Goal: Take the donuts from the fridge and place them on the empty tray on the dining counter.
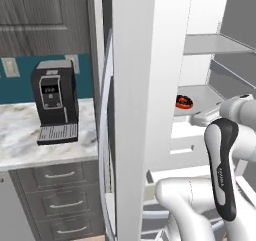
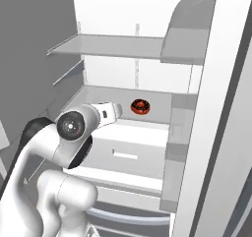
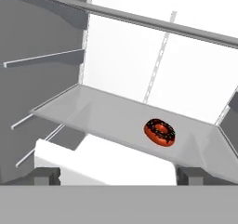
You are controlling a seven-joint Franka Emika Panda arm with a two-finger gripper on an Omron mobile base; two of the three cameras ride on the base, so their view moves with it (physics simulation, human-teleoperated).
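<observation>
The fridge (image 2: 147, 19) stands open, its white inside in front of me. One donut (image 3: 160, 132) with red-orange dough, dark icing and small coloured sprinkles lies flat on the middle glass shelf (image 3: 93, 109), toward the right. The same donut (image 2: 141, 106) sits just beyond my hand in the right base view, and the donut (image 1: 184, 102) shows past the door edge in the left base view. My gripper (image 3: 118, 175) is open, level with the shelf's front edge, short of the donut and empty. The gripper (image 2: 117, 111) points into the fridge. The tray and the dining counter are out of view.
The open fridge doors (image 1: 132, 110) (image 2: 221, 113) flank the arm on both sides. An upper glass shelf (image 2: 113, 46) hangs above and a white drawer (image 2: 125, 152) lies below. A black coffee machine (image 1: 54, 100) stands on the marble worktop (image 1: 20, 140) over grey drawers (image 1: 60, 200).
</observation>
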